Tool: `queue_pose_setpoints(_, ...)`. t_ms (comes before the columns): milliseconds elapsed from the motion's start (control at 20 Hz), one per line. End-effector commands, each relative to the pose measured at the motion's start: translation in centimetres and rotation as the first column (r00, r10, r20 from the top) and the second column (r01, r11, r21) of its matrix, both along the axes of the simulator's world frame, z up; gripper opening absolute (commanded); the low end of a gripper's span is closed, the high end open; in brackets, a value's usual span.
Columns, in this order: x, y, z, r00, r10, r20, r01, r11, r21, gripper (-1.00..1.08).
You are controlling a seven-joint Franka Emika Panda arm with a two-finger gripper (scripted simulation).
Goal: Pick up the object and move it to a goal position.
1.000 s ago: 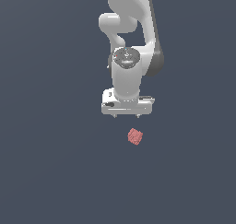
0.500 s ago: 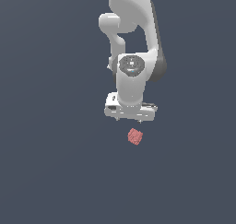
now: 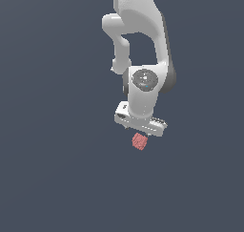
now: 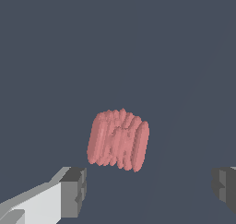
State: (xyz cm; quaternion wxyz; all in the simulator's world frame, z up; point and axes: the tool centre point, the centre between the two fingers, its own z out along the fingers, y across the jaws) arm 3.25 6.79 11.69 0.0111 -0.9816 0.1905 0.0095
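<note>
The end effector (image 4: 147,188) stands wide apart: in the wrist view its two dark grey fingertips (image 4: 73,191) sit far from each other, with bare surface between them and nothing clamped. Neither pad touches the object (image 4: 118,139), which lies in the gap's line but a little beyond the tips. In the exterior view the white end effector (image 3: 141,131) hangs just above the object (image 3: 139,141), its lower body close over the lump's upper edge; whether they touch there cannot be told.

No brand, label or readable writing shows on the arm (image 3: 143,45) or on the object.

The object is a small pinkish-red lump, roughly cube-shaped, with rounded corners and a surface made of parallel ridges that run one way across its face, giving a bumpy outline. It is far smaller than the end effector above it. It sits on the plain dark grey-blue worktop (image 3: 52,169), whose edges and corners are out of view, so its place relative to them cannot be given.
</note>
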Motion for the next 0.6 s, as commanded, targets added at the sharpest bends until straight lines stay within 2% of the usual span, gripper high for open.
queue_pose_setpoints(0,0.4,0.5,-0.7,0.999,-0.054,0.002,0.054,0.999,-0.007,1.00)
queue_pose_setpoints(550,1.2,1.7,-2.4,0.982,-0.188,0.013,0.188,0.982,-0.024,1.00)
